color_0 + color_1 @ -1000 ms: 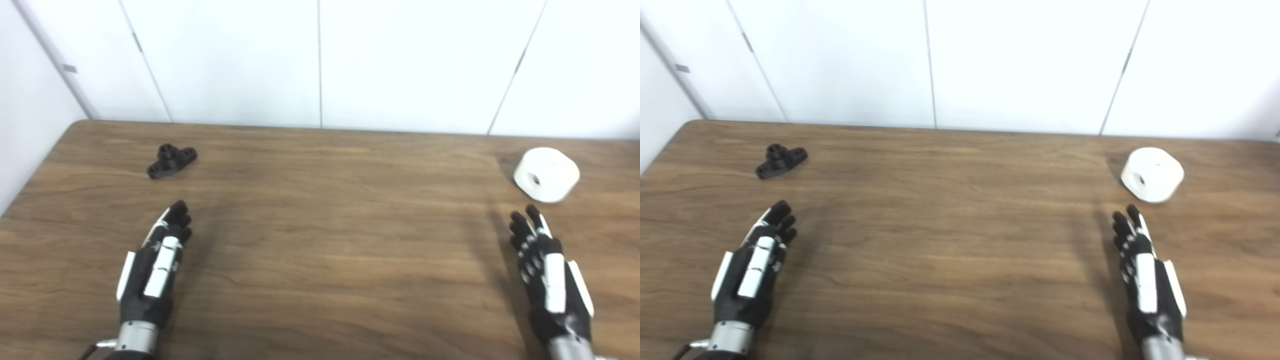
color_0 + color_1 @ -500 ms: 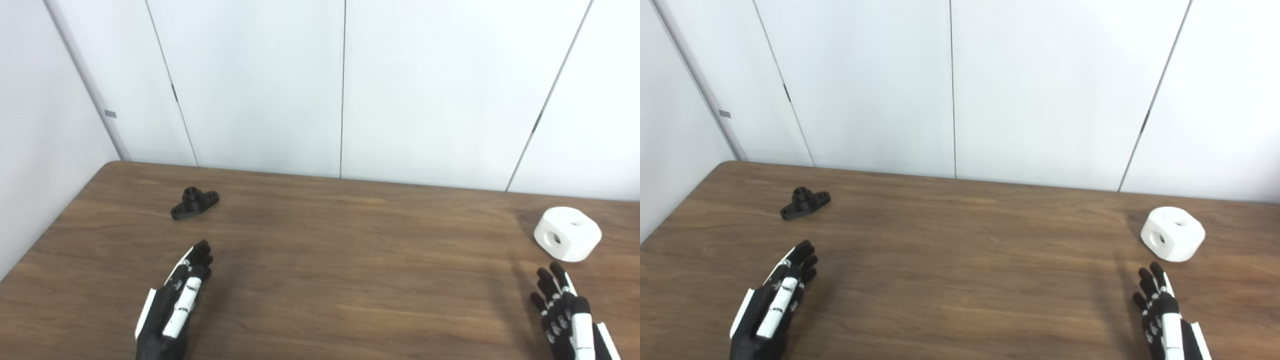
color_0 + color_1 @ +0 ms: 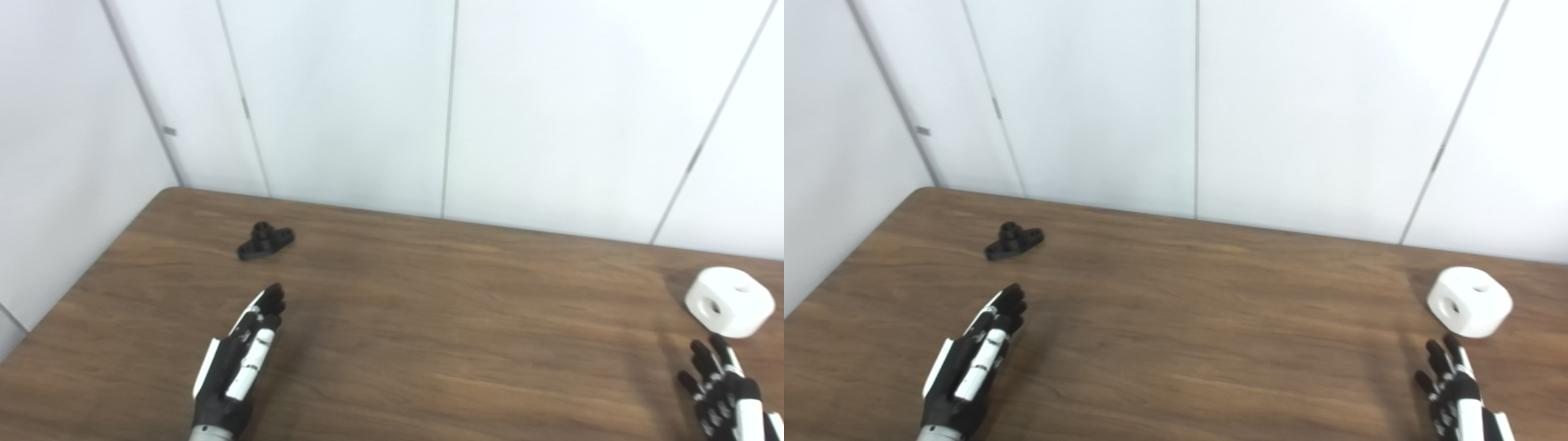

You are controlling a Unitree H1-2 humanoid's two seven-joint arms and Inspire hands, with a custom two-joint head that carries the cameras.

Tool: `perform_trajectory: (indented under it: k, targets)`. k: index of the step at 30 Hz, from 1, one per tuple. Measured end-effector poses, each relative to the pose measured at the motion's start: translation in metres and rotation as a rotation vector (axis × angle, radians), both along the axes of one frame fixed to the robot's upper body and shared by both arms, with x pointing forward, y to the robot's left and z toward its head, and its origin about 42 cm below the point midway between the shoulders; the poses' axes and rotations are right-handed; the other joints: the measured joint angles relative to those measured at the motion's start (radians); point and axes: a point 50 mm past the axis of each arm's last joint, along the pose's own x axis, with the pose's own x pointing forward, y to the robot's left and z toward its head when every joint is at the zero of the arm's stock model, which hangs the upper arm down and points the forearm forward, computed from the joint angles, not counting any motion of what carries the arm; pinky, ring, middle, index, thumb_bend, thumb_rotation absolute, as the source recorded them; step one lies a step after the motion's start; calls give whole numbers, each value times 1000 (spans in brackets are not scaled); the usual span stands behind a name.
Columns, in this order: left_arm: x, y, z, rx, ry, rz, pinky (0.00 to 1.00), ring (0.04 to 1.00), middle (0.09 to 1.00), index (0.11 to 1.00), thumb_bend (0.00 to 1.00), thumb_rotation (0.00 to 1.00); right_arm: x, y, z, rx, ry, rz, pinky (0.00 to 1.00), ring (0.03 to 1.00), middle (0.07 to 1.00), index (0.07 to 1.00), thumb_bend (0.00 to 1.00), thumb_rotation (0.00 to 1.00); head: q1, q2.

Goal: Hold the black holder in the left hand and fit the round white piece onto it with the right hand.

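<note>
The black holder (image 3: 266,240) lies flat on the wooden table (image 3: 429,306) at the far left, a short post rising from its base. My left hand (image 3: 242,361) hovers open over the table a little nearer than the holder, fingers stretched toward it, holding nothing. The round white piece (image 3: 729,301), with holes in its side and top, rests at the far right. Just in front of it, my right hand (image 3: 1458,398) is open with fingers spread, partly cut off by the bottom edge.
White wall panels (image 3: 447,104) stand directly behind the table's far edge, and a wall runs along its left side. Bare wood stretches between the two hands.
The camera has tilted up and swung left, so the whole scene sits lower and further right in the picture. Both hands hold the same open pose relative to the table.
</note>
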Motion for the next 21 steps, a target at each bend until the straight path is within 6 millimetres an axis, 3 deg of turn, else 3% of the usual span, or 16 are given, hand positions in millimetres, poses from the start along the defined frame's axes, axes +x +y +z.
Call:
perform_trajectory:
  k: [21]
  targets:
    - [7,-10,1,11,-16,-5,979,965,955,929,387,639,2,-4,-1,16,-1,-6,1000,1000,964,1000,570,1000,-5,-49]
